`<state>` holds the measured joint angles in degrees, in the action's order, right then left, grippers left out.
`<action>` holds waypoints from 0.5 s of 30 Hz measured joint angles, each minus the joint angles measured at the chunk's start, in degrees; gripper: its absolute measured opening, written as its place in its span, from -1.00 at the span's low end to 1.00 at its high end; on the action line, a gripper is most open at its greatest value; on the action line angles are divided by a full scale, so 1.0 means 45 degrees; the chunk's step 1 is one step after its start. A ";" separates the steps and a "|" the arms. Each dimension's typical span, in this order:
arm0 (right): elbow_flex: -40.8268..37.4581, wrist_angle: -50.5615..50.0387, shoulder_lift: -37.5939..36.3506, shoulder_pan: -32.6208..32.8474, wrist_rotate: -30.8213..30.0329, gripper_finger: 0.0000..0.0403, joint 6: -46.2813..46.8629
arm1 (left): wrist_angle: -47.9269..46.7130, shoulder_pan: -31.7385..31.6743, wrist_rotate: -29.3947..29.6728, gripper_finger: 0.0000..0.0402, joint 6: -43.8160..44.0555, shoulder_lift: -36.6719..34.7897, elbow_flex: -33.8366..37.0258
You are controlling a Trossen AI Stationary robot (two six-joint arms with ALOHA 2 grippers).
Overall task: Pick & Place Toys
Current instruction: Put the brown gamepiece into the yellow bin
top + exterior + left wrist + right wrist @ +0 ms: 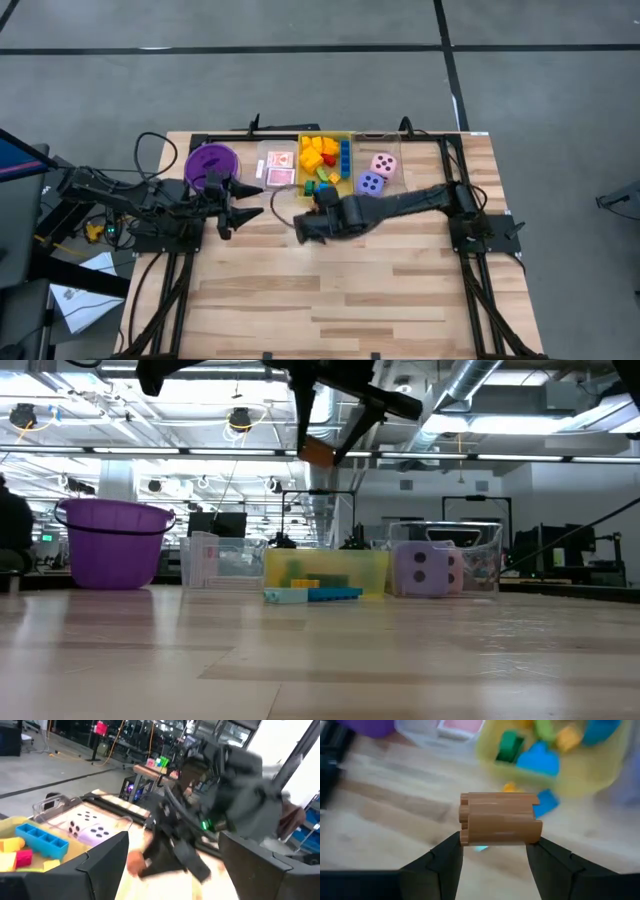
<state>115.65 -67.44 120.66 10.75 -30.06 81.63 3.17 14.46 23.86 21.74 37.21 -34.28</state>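
Note:
My right gripper (pixel 323 203) hangs high over the table's middle, just in front of the yellow bin (pixel 349 160), shut on an orange-brown building block (pixel 500 817), which in the low view (pixel 317 453) is well above the table. Coloured blocks fill the yellow bin, and a few loose ones (pixel 318 186) lie on the table at its near wall. Red-and-white cards (pixel 279 168) lie in a clear bin; pink and purple dice (pixel 376 174) sit in another. My left gripper (pixel 243 200) waits open near the purple bowl (pixel 211 162), touching nothing. My right gripper pinches the orange-brown block by its two short ends (pixel 466 834), one finger (pixel 445 860) on each end. The fingers slant down toward the far edge. The block lies crosswise between the fingertips, lifted clear of the table.
The bowl and the three bins stand in a row along the far edge. Bare wood stretches from the middle to the near edge (pixel 330 300). Loose blue blocks (pixel 312 595) lie in front of the yellow bin. My left arm's fingers point toward the right arm.

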 joint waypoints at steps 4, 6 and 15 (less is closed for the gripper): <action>0.0808 -0.0972 -0.0002 -0.0926 -0.0011 -0.03 -0.2037 | -0.0612 0.0000 -0.0194 0.52 0.0031 0.0000 0.0000; 0.1046 -0.1027 -0.0015 -0.1400 0.0000 -0.03 -0.3177 | -0.0796 0.0000 -0.0468 0.52 0.0042 0.0000 0.0000; 0.2300 -0.1436 -0.0015 -0.3540 0.0828 -0.03 -0.8031 | -0.2026 0.0000 -0.2124 0.52 0.1344 0.0005 0.0000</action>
<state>126.00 -73.90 120.60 -5.18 -26.33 45.49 -5.95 14.46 14.30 27.79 37.23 -34.28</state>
